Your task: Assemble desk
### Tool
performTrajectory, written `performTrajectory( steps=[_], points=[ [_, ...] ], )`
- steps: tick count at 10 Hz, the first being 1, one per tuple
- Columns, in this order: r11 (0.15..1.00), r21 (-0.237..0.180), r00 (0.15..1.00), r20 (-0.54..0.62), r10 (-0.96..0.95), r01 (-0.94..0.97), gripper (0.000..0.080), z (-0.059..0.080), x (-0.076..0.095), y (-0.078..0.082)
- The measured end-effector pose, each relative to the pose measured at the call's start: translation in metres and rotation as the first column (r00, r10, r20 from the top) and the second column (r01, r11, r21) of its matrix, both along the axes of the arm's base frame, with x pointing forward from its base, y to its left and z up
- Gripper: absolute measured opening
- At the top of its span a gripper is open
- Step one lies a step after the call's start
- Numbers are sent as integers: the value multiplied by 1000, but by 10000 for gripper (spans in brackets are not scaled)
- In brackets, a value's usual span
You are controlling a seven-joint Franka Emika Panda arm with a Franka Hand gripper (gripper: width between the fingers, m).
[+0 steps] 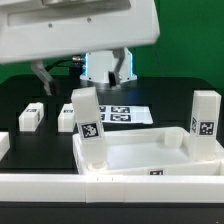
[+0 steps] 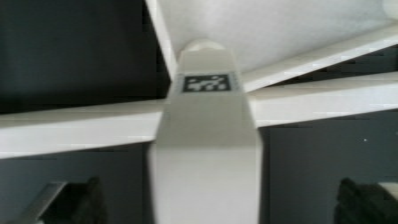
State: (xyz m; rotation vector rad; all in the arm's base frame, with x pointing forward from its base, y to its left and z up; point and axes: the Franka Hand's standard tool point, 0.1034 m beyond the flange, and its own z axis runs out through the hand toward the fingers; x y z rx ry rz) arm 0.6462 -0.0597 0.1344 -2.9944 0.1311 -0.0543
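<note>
I am seeing a white border rail (image 1: 60, 185) lying nearest the exterior camera on the black tabletop (image 1: 170, 105). Just behind it the desk panel (image 1: 150, 152) is sitting flat, with a tagged leg (image 1: 88, 120) standing upright at its corner on the exterior view's left and a second leg (image 1: 206, 118) standing at its right. Farther back, loose legs (image 1: 30, 117) are lying near the marker board (image 1: 122, 115), and on the wrist camera the jaws are standing spread, their dark fingertips (image 2: 57, 200) flanking a white leg (image 2: 210, 150) without touching it.
</note>
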Motion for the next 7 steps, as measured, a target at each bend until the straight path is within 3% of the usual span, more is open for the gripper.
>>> performTrajectory(
  steps=[2,5,6,7],
  points=[
    [1000,-23,1000,19,0,1,649,-14,-2,-2],
    [999,-22,999,14,-31,31,640,-16,-3,-2],
    [999,-22,999,14,-31,31,452,-16,-3,-2],
    [997,-18,997,9,-75,76,452,-16,-3,-2]
  ],
)
